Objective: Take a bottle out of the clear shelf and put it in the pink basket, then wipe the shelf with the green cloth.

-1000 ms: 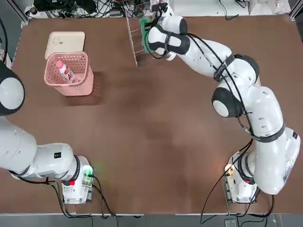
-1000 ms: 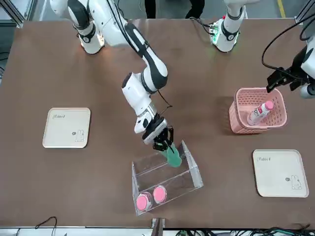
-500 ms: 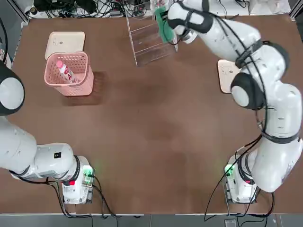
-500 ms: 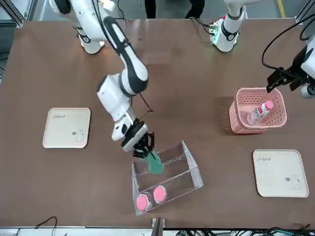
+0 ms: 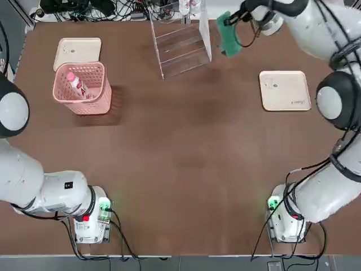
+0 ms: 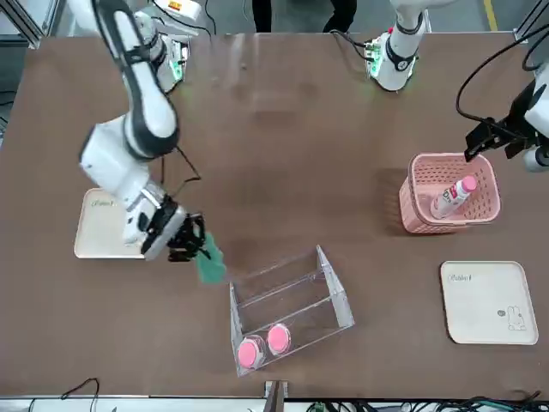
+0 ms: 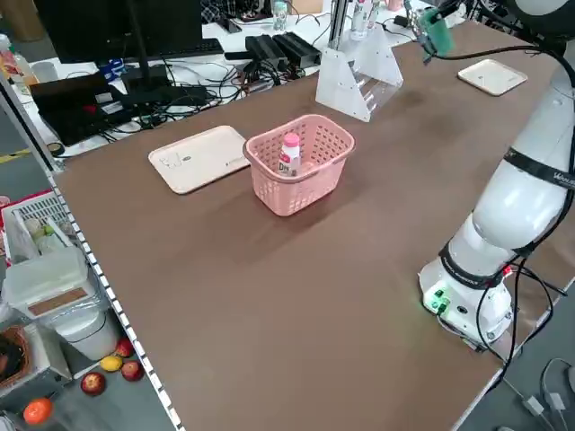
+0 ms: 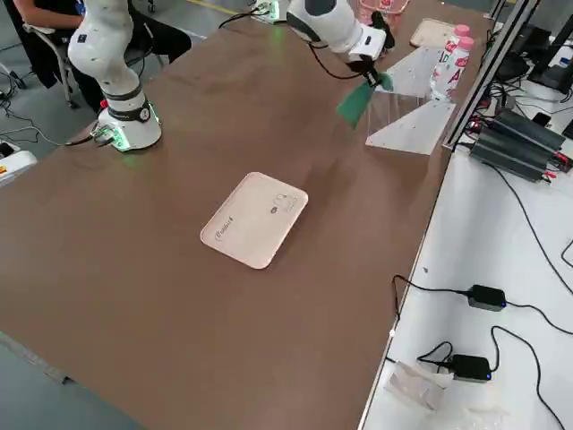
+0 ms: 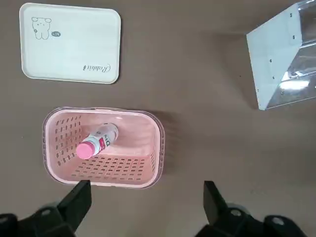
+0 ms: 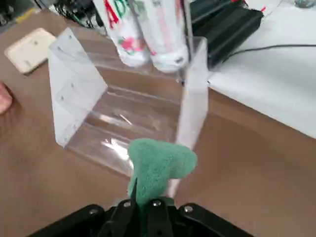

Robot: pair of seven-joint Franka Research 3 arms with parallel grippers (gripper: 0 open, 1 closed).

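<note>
Bottle (image 9: 101, 140) inside basket (image 9: 148, 163); left gripper (image 9: 148, 202) above basket, spread, empty. Right gripper (image 10: 143, 202) beside basket's neighbour shelf (image 10: 74, 89), pinching cloth (image 10: 158, 165); wiping possibly unfinished.

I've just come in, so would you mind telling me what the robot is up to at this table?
The right gripper has its jaws shut on the green cloth and holds it just beside the clear shelf, off its right-hand side. Two bottles with pink caps remain on the shelf. One bottle already lies in the pink basket. The left gripper is over the table near that basket, its jaws open and empty.
</note>
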